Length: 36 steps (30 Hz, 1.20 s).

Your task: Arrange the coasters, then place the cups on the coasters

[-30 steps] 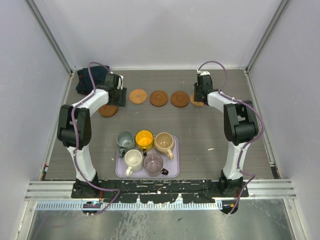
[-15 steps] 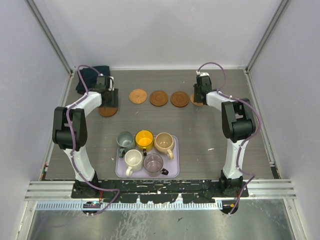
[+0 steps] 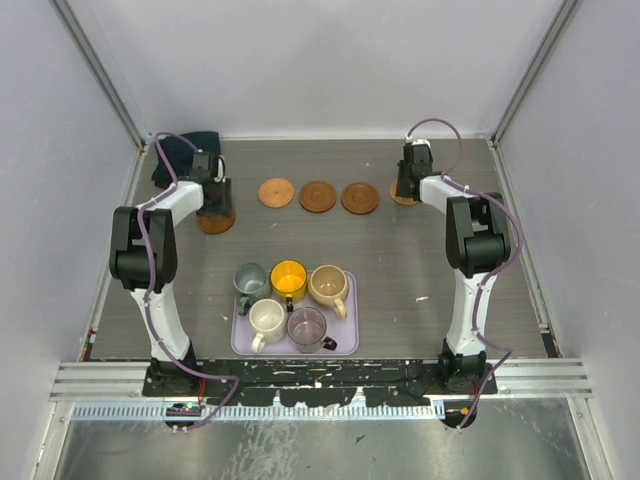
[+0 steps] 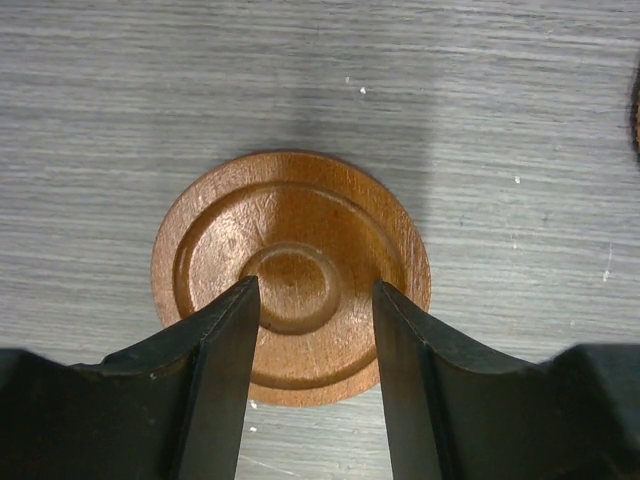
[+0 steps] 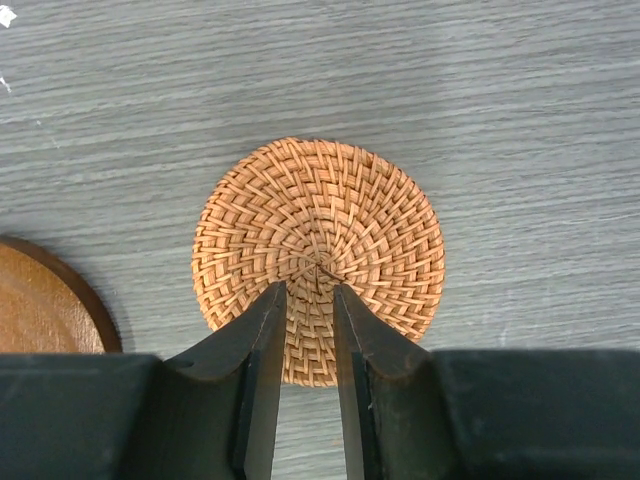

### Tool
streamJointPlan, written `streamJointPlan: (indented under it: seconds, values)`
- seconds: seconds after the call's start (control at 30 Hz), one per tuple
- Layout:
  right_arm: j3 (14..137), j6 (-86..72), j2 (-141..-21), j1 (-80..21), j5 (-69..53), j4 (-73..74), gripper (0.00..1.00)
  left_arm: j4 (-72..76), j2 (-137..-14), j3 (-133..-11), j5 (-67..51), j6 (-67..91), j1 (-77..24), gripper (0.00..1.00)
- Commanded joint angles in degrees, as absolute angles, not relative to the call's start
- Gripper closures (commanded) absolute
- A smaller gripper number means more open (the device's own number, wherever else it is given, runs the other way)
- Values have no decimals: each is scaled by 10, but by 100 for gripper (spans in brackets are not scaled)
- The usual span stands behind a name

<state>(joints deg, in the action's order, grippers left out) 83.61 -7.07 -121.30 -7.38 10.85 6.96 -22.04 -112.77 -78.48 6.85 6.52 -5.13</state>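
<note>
The left end effector (image 4: 317, 290) has swung to the stray wooden coaster (image 4: 290, 210) at ten o'clock, jaws narrowing yet apart, perhaps touching it, while the right end effector (image 5: 310, 290), slightly parted and empty, shifts over the woven coaster (image 5: 320, 210) at one o'clock, so arranging continues and the cups (image 3: 289, 282) wait at six.

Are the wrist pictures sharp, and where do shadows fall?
Left wrist view: the wooden coaster is sharp; a soft shadow lies on the table beyond it; the pincer fingers are dark. Right wrist view: the woven coaster is sharp, each strand visible. Top view: even light, no glare.
</note>
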Motion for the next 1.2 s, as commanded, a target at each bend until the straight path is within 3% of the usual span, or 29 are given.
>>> streamJointPlan:
  seconds: [0.0, 0.97, 1.17]
  values:
    - [862, -80, -1226, -65, 112, 90, 69, -237, -1156, -820, 63, 61, -48, 50]
    - [842, -70, -1136, -60, 47, 48, 67, -375, -1379, -1181, 0, 53, -49, 48]
    - [831, -72, -1114, -62, 39, 40, 67, -364, -1378, -1182, -28, 63, -49, 48]
